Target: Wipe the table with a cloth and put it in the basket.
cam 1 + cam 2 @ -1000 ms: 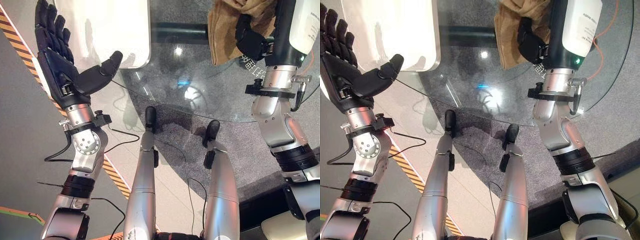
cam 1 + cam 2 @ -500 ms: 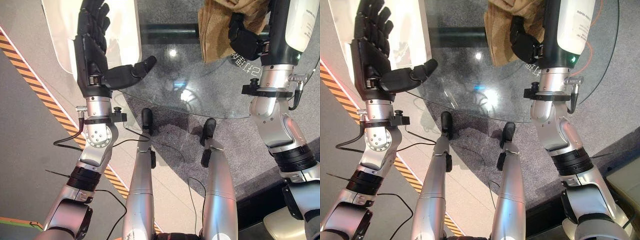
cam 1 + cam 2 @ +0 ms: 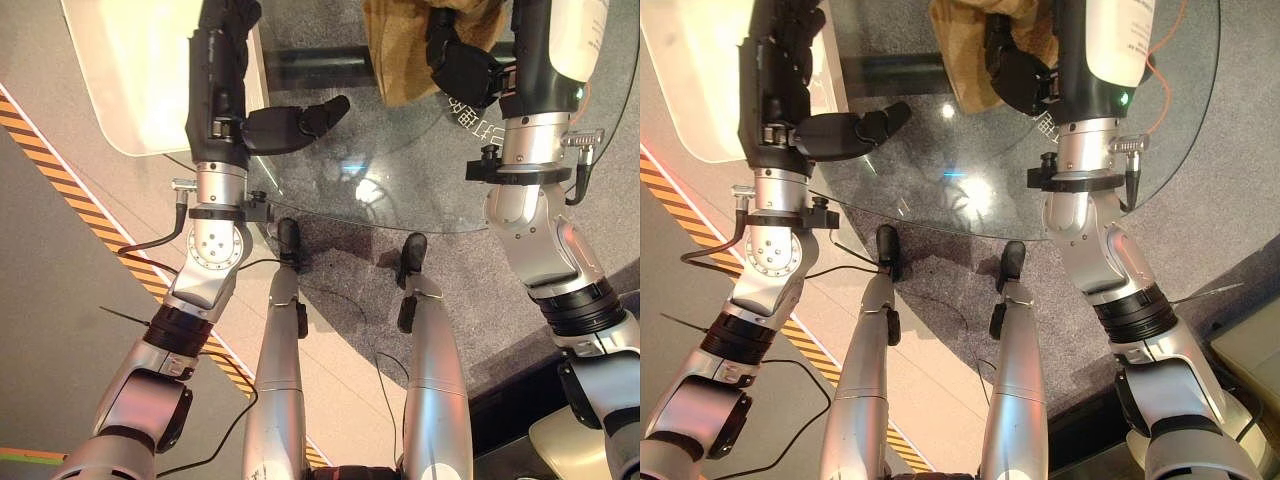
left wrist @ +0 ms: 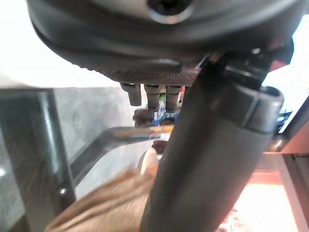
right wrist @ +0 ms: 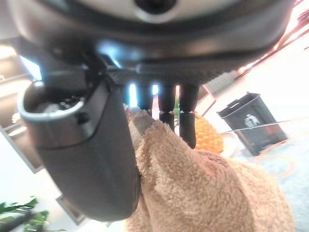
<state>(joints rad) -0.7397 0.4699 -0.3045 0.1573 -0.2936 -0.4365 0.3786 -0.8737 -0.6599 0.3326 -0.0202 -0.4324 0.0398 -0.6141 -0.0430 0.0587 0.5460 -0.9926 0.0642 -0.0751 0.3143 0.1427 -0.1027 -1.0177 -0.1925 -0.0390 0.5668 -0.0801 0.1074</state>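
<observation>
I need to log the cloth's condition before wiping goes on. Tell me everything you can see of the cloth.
The cloth is tan, with a fuzzy looped pile like terry towelling. It is bunched and folded, not spread flat. The right hand holds it at the far side of the glass table, thumb on one side and fingers on the other, with folds hanging below the grip. In the eye views its upper part runs out of frame. I cannot tell whether it touches the glass.
</observation>
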